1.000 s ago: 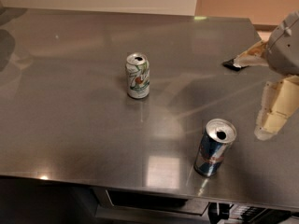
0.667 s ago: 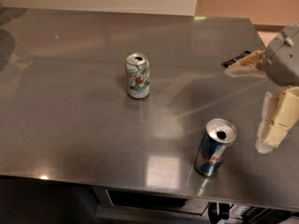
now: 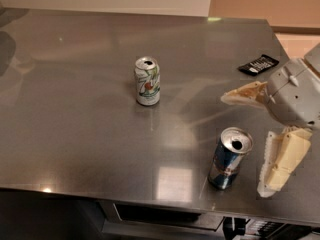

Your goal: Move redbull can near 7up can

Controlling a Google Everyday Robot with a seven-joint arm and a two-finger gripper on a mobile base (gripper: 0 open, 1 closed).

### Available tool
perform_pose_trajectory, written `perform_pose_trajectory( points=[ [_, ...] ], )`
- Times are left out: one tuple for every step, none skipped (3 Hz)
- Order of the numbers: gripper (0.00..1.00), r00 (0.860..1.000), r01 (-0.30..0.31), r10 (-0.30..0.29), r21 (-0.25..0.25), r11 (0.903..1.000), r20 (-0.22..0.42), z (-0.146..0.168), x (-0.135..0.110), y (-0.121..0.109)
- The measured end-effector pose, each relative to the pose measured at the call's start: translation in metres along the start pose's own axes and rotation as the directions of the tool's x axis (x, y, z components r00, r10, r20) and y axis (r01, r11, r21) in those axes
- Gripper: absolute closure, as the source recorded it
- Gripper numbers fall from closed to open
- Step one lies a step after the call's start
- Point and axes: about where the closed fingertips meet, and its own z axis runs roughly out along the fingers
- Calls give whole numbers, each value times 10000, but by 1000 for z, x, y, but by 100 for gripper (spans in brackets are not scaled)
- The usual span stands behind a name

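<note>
The redbull can (image 3: 229,158), blue and silver with an open silver top, stands upright near the front right of the steel table (image 3: 75,114). The 7up can (image 3: 148,81), white with green markings, stands upright near the table's middle, well to the left and behind it. My gripper (image 3: 245,141) comes in from the right edge, open, with one pale finger (image 3: 245,95) above and behind the redbull can and the other finger (image 3: 281,161) just to the can's right. It holds nothing and the can stands just left of the gap between the fingers.
A small black flat object (image 3: 258,64) lies at the back right of the table. The table's front edge runs just below the redbull can. A pale wall stands behind the table.
My gripper has moved left and down toward the redbull can, uncovering the black object behind it. Both cans have stayed in place.
</note>
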Motion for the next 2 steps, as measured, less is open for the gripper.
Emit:
perform_pose_trajectory(
  points=[
    [0,9997,-18,18,-5,10000,232,12,3,5],
    [18,9988,-152,152,-6,9999,467,14,5,5]
  ],
)
